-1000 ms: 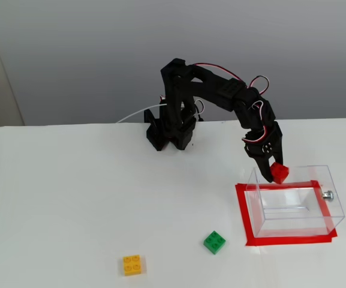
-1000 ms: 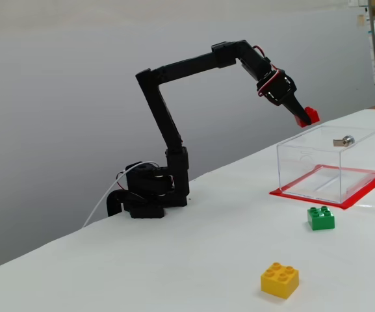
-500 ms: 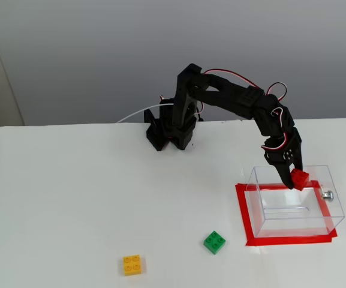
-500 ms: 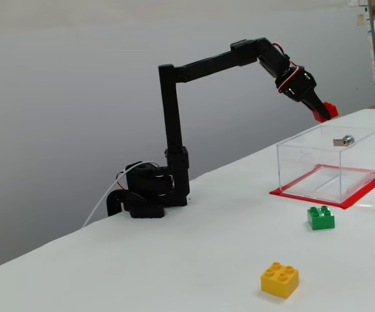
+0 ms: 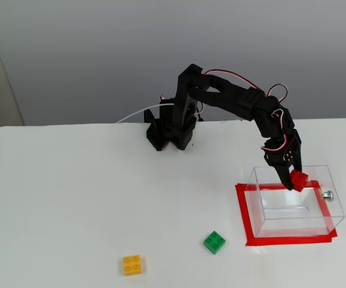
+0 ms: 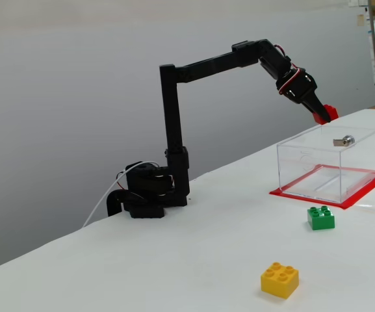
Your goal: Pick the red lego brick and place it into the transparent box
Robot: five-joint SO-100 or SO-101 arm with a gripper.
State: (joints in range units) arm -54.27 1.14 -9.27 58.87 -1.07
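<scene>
My gripper (image 5: 295, 180) is shut on the red lego brick (image 5: 299, 179) and holds it just above the open top of the transparent box (image 5: 268, 210), near the box's far side. In a fixed view the gripper (image 6: 323, 116) shows from the side with the red brick (image 6: 331, 111) at its tip, a little above the box's top rim (image 6: 304, 159). The box is empty, with a small silver knob (image 5: 327, 194) on its right wall.
The box stands inside a red tape rectangle (image 5: 243, 216) on the white table. A green brick (image 5: 214, 242) lies left of the box's front corner. A yellow brick (image 5: 132, 264) lies further left near the front edge. The arm's base (image 5: 171, 132) stands at the back.
</scene>
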